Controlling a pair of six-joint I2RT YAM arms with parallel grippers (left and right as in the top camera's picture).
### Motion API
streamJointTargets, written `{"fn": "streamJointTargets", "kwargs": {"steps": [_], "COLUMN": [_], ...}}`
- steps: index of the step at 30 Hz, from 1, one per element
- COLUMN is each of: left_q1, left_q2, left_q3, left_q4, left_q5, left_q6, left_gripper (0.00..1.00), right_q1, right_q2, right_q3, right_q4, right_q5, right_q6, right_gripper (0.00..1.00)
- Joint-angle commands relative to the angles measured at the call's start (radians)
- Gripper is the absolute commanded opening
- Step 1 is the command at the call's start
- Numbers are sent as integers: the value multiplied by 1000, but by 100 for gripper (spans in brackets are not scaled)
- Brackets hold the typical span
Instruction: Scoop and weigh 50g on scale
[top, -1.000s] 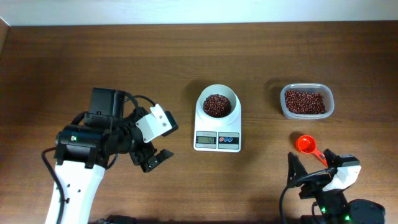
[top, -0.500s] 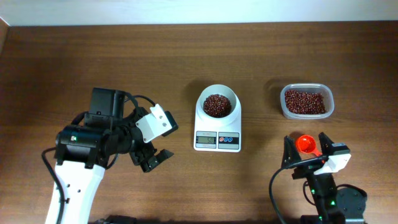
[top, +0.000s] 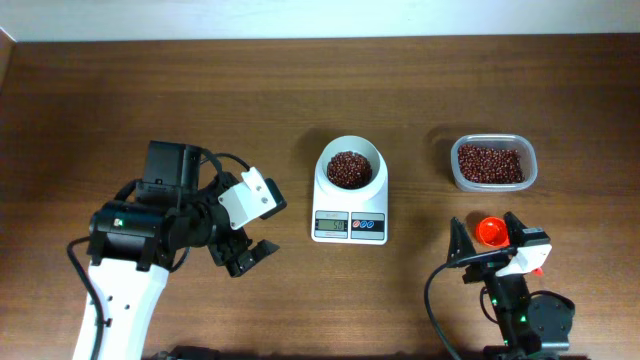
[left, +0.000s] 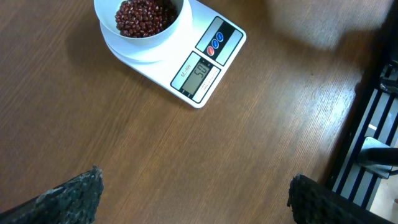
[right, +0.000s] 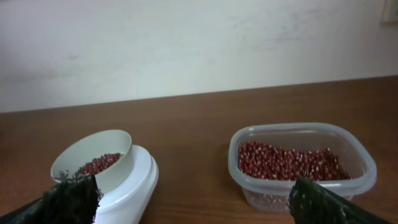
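Note:
The white scale (top: 349, 222) stands mid-table with its round bowl (top: 349, 152) holding dark reddish-brown beans (top: 348, 169). It also shows at the top of the left wrist view as the scale (left: 200, 70) and beans (left: 143, 14). My left gripper (top: 251, 256) hangs open over bare wood left of the scale, fingers wide apart and empty (left: 196, 199). My right gripper (top: 486, 243) is open at the front right. From overhead its fingers straddle the orange-red scoop (top: 488, 231). The right wrist view does not show the scoop.
A clear plastic tub (top: 492, 182) of more beans sits back right, behind the scoop; the right wrist view shows the tub (right: 301, 186) right of the scale's bowl (right: 118, 146). A white wall runs behind the table. Dark frame bars (left: 373, 124) stand past the table edge.
The right arm has swung left and toward the scoop, so its open fingers now flank the scoop's cup. The left arm, scale and tub have not moved.

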Motion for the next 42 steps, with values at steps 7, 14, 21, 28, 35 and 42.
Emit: {"fn": "streamJointTargets", "kwargs": {"steps": [7, 14, 21, 28, 35, 42], "left_q1": [6, 6, 6, 6, 6, 6], "left_q2": [5, 5, 5, 5, 5, 5], "left_q3": [-1, -1, -1, -1, -1, -1], "left_q4": [2, 2, 2, 2, 2, 2], "left_q5": [17, 17, 17, 17, 17, 17], "left_q6": [19, 19, 19, 19, 19, 19], "left_gripper": [99, 99, 99, 99, 99, 99], "right_q1": [-3, -3, -3, -2, -2, -2], "right_q2": [-10, -10, -10, -10, -10, -10], "right_q3": [-39, -48, -48, -48, -48, -48], "right_q4": [18, 30, 29, 26, 31, 31], "right_q5": [39, 113, 114, 126, 103, 103], "right_q6": [-5, -26, -121, -252, -248, -248], "right_gripper": [99, 99, 99, 99, 99, 99]}}
